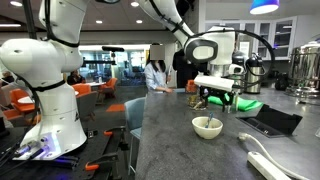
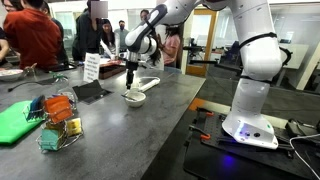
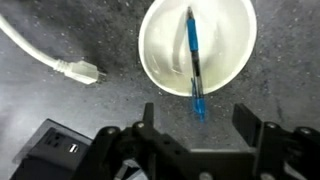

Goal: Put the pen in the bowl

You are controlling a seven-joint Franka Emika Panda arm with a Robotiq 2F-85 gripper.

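Pen (image 3: 192,60) lies in the bowl (image 3: 228,45). It is blue and thin. In the wrist view it runs right across the white bowl, and one end pokes out over the rim on the side near the gripper (image 3: 197,125). That end leans on the rim. The pen can be made out in the first exterior view.

The gripper hangs over the bowl. Its two fingers (image 3: 148,122) stand wide apart with nothing between them. The pen's end sits in the gap below them, and the fingers do not touch it.

In both exterior views the bowl (image 1: 207,126) (image 2: 134,97) sits on a dark grey table (image 1: 180,150) (image 2: 150,125), with the gripper (image 1: 213,100) (image 2: 131,82) just above it.

A white cord (image 3: 40,55) with a plug on its end lies on the table beside the bowl. A black box (image 3: 50,150) is near the cord. In an exterior view a wire basket (image 2: 58,122) with bright things in it stands well apart from the bowl.
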